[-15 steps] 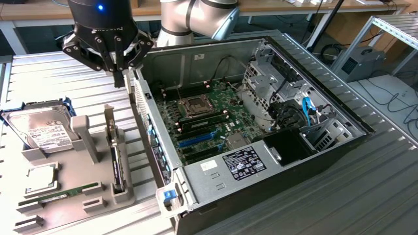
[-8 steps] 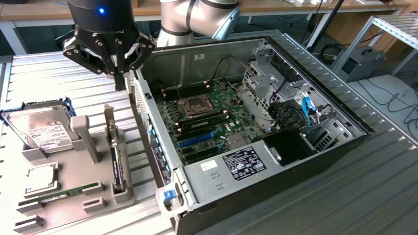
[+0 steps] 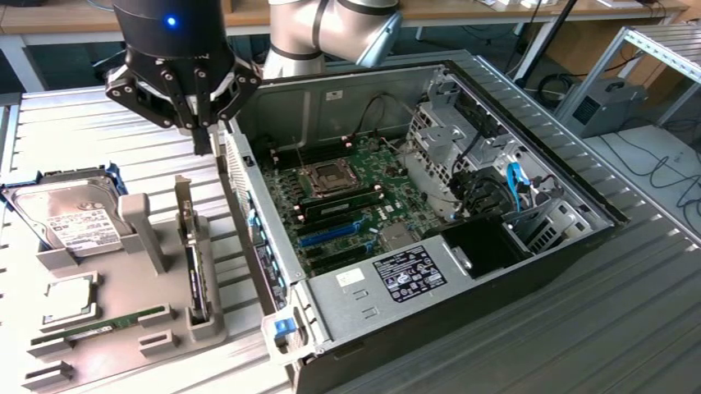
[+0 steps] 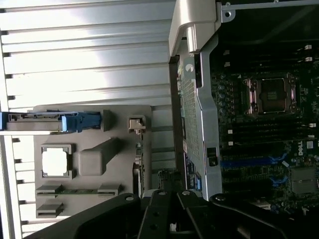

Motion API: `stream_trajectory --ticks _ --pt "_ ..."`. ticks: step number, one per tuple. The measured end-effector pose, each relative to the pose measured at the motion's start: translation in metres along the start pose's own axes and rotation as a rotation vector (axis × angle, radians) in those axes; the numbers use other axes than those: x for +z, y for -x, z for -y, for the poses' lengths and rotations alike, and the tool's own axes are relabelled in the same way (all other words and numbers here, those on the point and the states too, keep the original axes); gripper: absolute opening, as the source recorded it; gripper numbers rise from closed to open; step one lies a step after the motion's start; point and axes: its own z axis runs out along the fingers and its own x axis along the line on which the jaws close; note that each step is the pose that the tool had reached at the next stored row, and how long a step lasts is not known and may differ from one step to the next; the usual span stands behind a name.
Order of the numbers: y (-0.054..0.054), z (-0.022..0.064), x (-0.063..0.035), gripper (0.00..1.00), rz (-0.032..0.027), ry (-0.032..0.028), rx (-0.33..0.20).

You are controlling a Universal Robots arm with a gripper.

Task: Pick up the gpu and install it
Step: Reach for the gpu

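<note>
Hovering above the upright gpu (image 3: 194, 271) — end effector (image 3: 202, 141) closed, holding nothing — beside the open computer case (image 3: 438, 345)

An open case (image 3: 570, 176) lies on its side on a ribbed metal table (image 3: 526, 345), its motherboard (image 3: 367, 193) facing up. The board carries a square socket (image 3: 328, 176) and, nearer the camera, blue slots (image 3: 328, 235). A blue cable (image 3: 515, 185) runs by the drive bays at the exterior view's right. A white label (image 3: 408, 275) sits on the silver metal box at the case's near end. Beside the case, at the exterior view's left, a grey holder (image 3: 144, 234) carries a silver hard drive (image 3: 75, 223), a square chip (image 3: 68, 297) and a green memory stick (image 3: 104, 326).
</note>
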Motion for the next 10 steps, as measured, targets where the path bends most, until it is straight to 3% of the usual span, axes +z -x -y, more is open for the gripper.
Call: stream_trajectory --ticks 10 --pt "0.0004 0.0051 -0.0002 0.11 0.0000 -0.0001 0.000"
